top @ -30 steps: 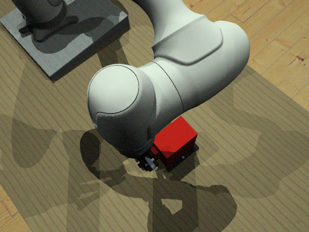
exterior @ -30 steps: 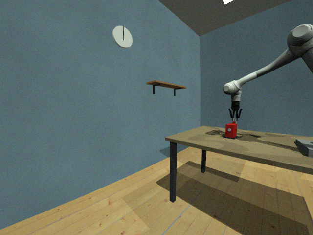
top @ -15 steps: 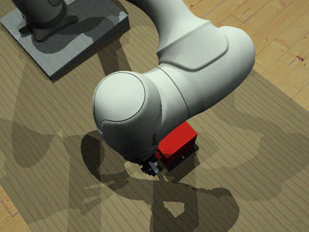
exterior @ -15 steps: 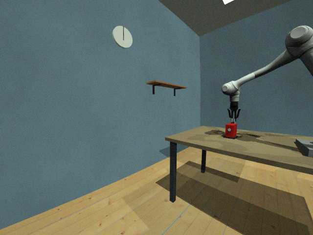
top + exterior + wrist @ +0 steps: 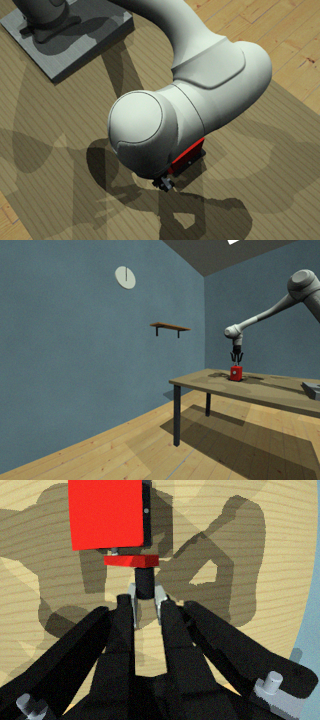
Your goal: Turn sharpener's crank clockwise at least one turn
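Wrist view: claw (image 5: pixel 147 603) nearly closed, pinching black crank knob (image 5: pixel 144 580) beside red sharpener (image 5: pixel 107 496).

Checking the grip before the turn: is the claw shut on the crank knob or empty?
Shut on the crank knob. In the wrist view the claw has its fingertips on both sides of the dark knob, beside the red sharpener.
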You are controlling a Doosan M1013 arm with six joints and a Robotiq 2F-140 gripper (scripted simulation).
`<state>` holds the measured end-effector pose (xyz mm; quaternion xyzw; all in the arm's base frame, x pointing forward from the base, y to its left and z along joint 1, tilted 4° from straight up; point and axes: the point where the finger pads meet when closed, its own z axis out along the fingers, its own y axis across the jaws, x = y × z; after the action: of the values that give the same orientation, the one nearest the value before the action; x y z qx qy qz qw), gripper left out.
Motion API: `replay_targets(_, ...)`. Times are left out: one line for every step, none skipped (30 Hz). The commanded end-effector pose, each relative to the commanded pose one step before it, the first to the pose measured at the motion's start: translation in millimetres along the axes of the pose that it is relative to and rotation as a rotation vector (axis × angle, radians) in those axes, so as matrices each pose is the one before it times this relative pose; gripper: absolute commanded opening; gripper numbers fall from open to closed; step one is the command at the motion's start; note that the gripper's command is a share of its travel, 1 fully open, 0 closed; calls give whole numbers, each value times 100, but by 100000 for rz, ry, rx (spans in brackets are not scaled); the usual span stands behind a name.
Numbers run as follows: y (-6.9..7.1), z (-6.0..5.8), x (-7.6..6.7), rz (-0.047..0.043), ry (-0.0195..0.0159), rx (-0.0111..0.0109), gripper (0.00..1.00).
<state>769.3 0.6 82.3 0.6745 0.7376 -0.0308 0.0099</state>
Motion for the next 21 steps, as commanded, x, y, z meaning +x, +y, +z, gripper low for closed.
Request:
replay_targets(443, 500, 4, -3, 16, 4, 0)
replay_targets(136, 177, 0, 0, 0, 0, 0)
replay_targets(121, 191, 0, 0, 0, 0, 0)
replay_targets(116, 185, 0, 0, 0, 0, 0)
replay_targets(103, 194, 0, 0, 0, 0, 0)
replay_targets(95, 190, 0, 0, 0, 0, 0)
replay_targets(85, 190, 0, 0, 0, 0, 0)
replay_targets(74, 190, 0, 0, 0, 0, 0)
replay_targets(69, 179, 0, 0, 0, 0, 0)
replay_targets(53, 184, 0, 0, 0, 0, 0)
replay_targets(48, 171, 0, 0, 0, 0, 0)
replay_targets(42, 159, 0, 0, 0, 0, 0)
replay_targets(0, 0, 0, 0, 0, 0, 0)
replay_targets(0, 0, 0, 0, 0, 0, 0)
replay_targets(29, 159, 0, 0, 0, 0, 0)
replay_targets(26, 142, 0, 0, 0, 0, 0)
replay_targets(22, 126, 0, 0, 0, 0, 0)
replay_targets(14, 118, 0, 0, 0, 0, 0)
replay_targets(9, 105, 0, 0, 0, 0, 0)
replay_targets(7, 87, 0, 0, 0, 0, 0)
replay_targets(6, 71, 0, 0, 0, 0, 0)
